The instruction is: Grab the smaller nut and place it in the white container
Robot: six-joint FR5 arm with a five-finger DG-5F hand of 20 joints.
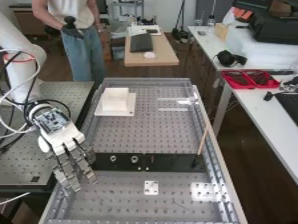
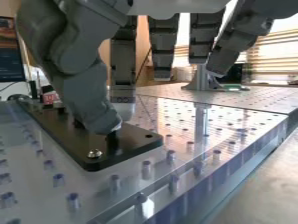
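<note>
- the hand (image 1: 64, 137) is hanging at the near end of the flat black bar (image 1: 169, 161), fingers straight and loose, thumb leaning down toward the bar; it is gripping nothing that i can make out.
- what i take for the smaller nut (image 2: 114, 136) is standing on the bar right at the thumb's tip; whether thumb and nut are touching, i cannot tell.
- the thumb is lying low on one side, the fingers spreading on the other, probably so a pinch can be closing round so small a part.
- the larger nut (image 1: 113, 158) is standing just past the fingertips, the bearing (image 1: 134, 159) beyond it; i judge the hand is coming at the row's end to be sparing both.
- the white container (image 1: 115, 103) is sitting well apart from the hand, farther up the bench, so a clean lift is needing to come before any carrying; a skimming grip could be tipping or dropping the nut.
</note>
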